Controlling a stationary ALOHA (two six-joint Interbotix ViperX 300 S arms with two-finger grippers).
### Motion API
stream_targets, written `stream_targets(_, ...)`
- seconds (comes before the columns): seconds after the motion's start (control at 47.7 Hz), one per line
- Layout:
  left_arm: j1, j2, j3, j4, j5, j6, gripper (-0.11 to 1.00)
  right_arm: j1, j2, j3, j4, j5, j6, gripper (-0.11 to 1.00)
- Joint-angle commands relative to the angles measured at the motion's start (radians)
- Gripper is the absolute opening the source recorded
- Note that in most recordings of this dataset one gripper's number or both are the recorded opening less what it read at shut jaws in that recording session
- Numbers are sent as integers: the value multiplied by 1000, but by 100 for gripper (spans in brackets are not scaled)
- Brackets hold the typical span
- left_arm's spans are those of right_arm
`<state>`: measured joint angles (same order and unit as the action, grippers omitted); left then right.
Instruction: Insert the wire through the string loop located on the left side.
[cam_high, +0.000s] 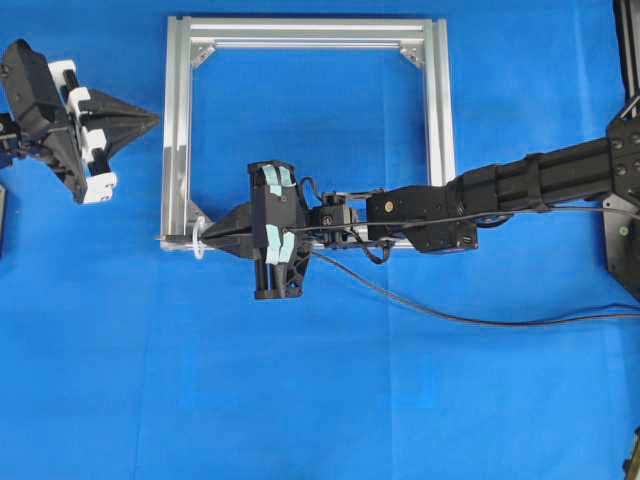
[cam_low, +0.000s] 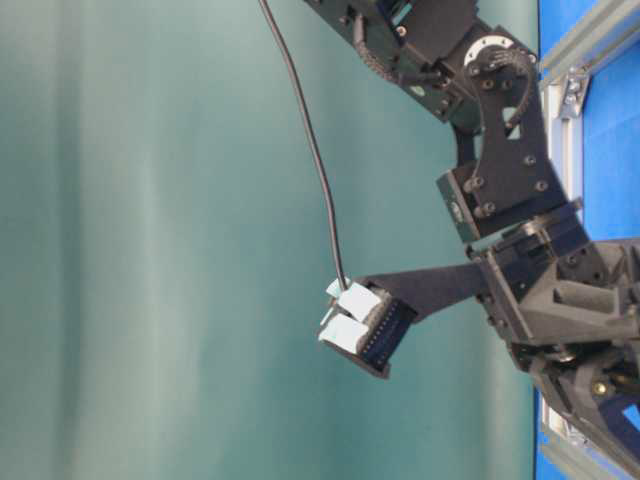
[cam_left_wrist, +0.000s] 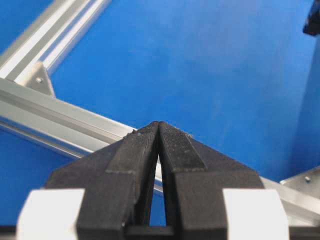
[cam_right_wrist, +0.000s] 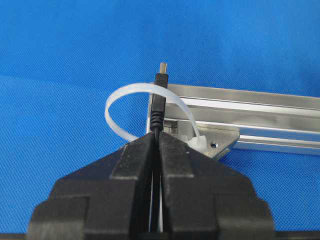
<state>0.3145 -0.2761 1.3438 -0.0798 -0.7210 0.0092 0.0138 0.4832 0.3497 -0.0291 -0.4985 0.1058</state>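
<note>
A blue cloth (cam_high: 320, 400) is covering the whole table, and lying flat on it is a silver aluminium frame (cam_high: 440, 100), open at the middle, with small triangular corner brackets (cam_high: 203, 50) at its far corners. The right arm (cam_high: 520, 185) is reaching from the right edge across the frame's near rail toward the near-left corner. The right gripper (cam_high: 212, 235) is pinching the wire (cam_right_wrist: 159, 107) just behind its plug, jaws pressed together on it, while the rest of the wire is trailing back along the arm and curving off to the right over the cloth. The left gripper (cam_high: 150, 120) is hovering well apart, to the left of the frame's left rail, with its jaws pressed together on nothing, as the left wrist view shows. Smallest of all, the string loop (cam_right_wrist: 120, 100) is standing up whitish at the near-left corner of the frame. In the right wrist view the plug's metal tip is poking past the loop's band, and the plug body seems to be crossing the ring, so the threading appears to be under way rather than finished. Whether the plug is truly inside the ring or merely in front of it is hard to tell. What is left, by my judgement, is pushing the wire further leftward through the loop.
</note>
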Motion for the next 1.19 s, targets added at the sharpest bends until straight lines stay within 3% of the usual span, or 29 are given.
stream_targets(0.0,-43,-9,-5,3,3,-2,0,2,-23,-21,-2,-8,0,0)
stream_targets(0.356,-333,-9,2,3,9,-18,0,2,-25,-23,-2,-8,0,0)
stream_targets(0.524,-417,-9,-8,3,9,-23,0,2,-23,-21,-2,-8,0,0)
stream_targets(1.174,-431,2,-25,3,34,-6,0,2,-25,-21,-2,-8,0,0)
